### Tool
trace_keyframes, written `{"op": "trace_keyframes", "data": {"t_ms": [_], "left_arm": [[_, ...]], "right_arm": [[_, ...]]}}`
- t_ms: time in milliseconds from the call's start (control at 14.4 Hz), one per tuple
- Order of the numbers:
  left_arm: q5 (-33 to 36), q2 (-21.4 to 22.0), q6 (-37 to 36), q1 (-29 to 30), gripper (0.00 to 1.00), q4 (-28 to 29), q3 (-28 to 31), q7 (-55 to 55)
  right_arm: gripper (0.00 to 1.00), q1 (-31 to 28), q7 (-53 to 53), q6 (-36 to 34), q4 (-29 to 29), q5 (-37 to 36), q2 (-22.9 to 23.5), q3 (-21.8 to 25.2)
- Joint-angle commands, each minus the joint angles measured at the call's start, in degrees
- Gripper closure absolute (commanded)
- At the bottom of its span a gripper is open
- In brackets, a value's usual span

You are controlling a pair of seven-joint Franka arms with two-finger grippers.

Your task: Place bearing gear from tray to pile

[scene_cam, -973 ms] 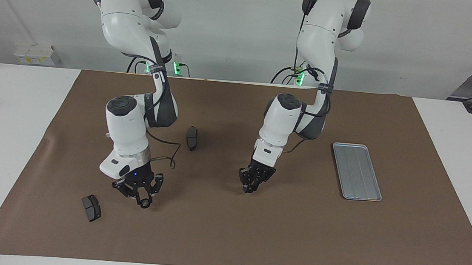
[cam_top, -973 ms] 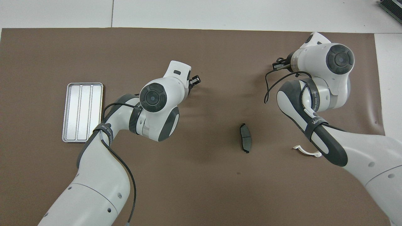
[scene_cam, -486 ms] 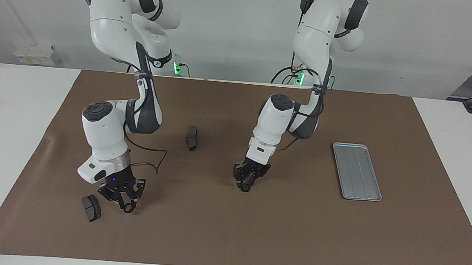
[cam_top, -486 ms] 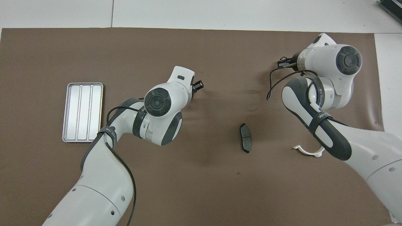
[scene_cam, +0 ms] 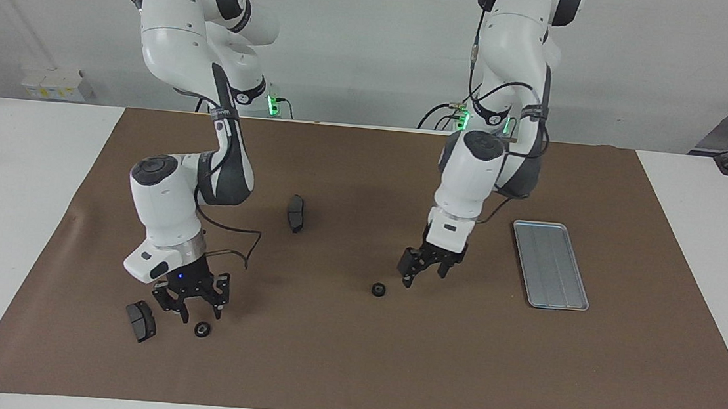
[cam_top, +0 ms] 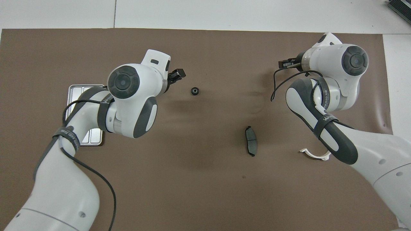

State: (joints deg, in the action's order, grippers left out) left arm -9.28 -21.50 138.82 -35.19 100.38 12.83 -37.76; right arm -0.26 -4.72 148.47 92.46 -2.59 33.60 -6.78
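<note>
The silver tray lies empty toward the left arm's end; in the overhead view the left arm partly covers it. My left gripper is open and empty above the mat, between the tray and a small black gear that lies loose on the mat. My right gripper is open just above a second black gear, which lies beside a dark grey brake-pad block. In the overhead view the right arm hides that gear and block, and only the grippers' tips show.
Another dark brake pad lies mid-table, nearer to the robots. A white half-ring bracket peeks out from under the right arm. A brown mat covers the table.
Both grippers have opened and let go of their gears, which now lie on the mat. The left gripper has risen and moved toward the tray. The right gripper has stayed near the block.
</note>
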Motion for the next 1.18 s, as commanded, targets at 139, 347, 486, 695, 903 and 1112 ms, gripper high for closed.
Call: {"op": "trace_keyframes", "data": {"t_ms": [139, 347, 486, 695, 903, 1112], "left_arm": [[-0.3, 8.9, -12.5, 9.6, 0.0, 3.0, -0.1, 17.6], [-0.3, 11.0, -17.7, 15.1, 0.0, 3.0, -0.1, 26.4], [-0.3, 11.9, -19.1, 17.9, 0.0, 3.0, -0.1, 31.2], [-0.3, 13.2, -20.7, 22.7, 0.0, 3.0, -0.1, 38.6], [-0.3, 14.5, -21.7, 27.3, 0.0, 2.6, 0.0, 46.8], [1.5, 17.4, -25.1, 28.7, 0.0, 2.3, 0.4, 50.1]], "right_arm": [[0.36, 8.9, 9.7, -8.4, -8.7, -0.2, 1.9, -0.1], [0.37, 16.7, 22.1, -9.2, -10.7, -3.4, 2.3, 0.1], [0.37, 20.3, 25.3, -8.5, -10.6, -3.9, 2.4, -0.1], [0.4, 24.3, 27.2, -4.3, -10.5, -4.0, 4.2, 0.1], [0.42, 25.6, 29.1, -0.4, -10.5, -6.9, 6.9, 0.0], [0.44, 26.0, 30.1, 1.0, -10.0, -8.2, 7.3, 0.1]]}}
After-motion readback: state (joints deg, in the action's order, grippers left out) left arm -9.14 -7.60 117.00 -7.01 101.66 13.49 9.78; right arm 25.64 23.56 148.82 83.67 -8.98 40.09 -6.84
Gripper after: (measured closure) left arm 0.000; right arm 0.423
